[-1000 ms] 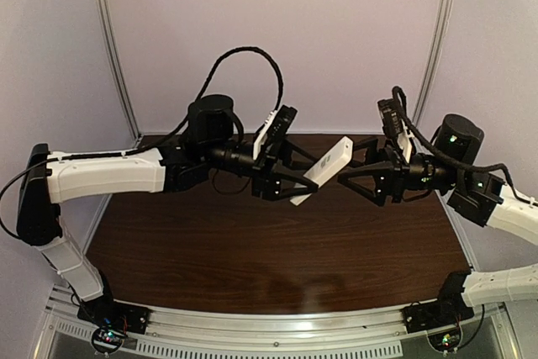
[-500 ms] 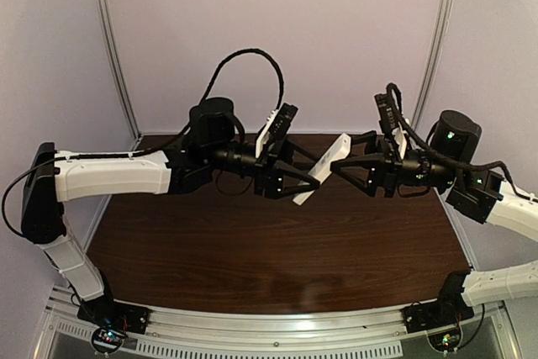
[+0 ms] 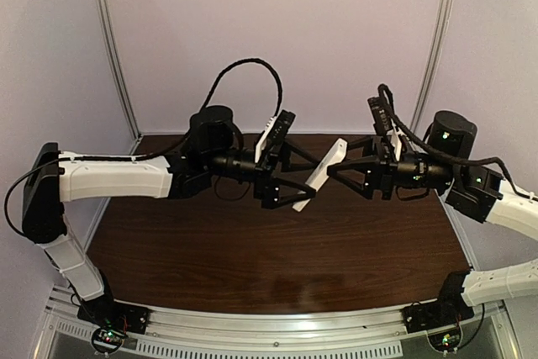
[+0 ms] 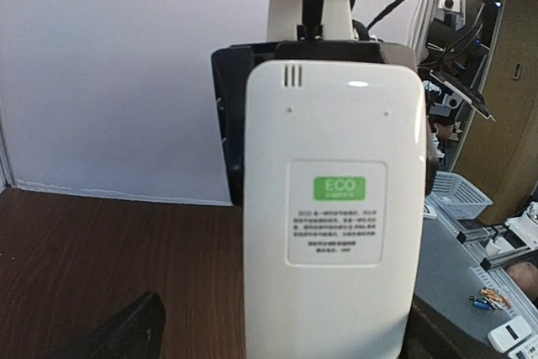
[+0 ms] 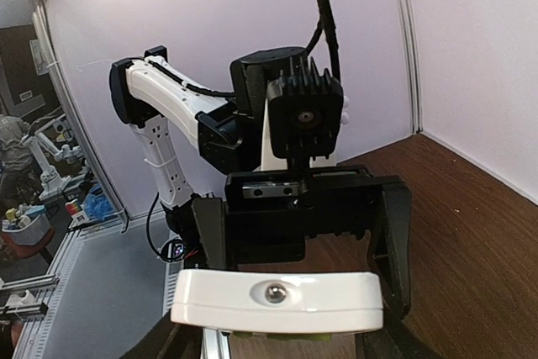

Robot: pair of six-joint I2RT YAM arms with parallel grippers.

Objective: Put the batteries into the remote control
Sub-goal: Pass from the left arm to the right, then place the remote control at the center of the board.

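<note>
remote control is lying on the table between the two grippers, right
No. The remote control is up in the air above the table, between the left gripper and the right gripper; the top external view shows it.

The slim white rectangular plastic remote control (image 4: 332,208) shows a green ECO patch (image 4: 339,187) over grey print; beneath it a dark reddish-brown wood-grain surface (image 3: 252,250), behind it pale lilac walls (image 3: 277,31).
</note>
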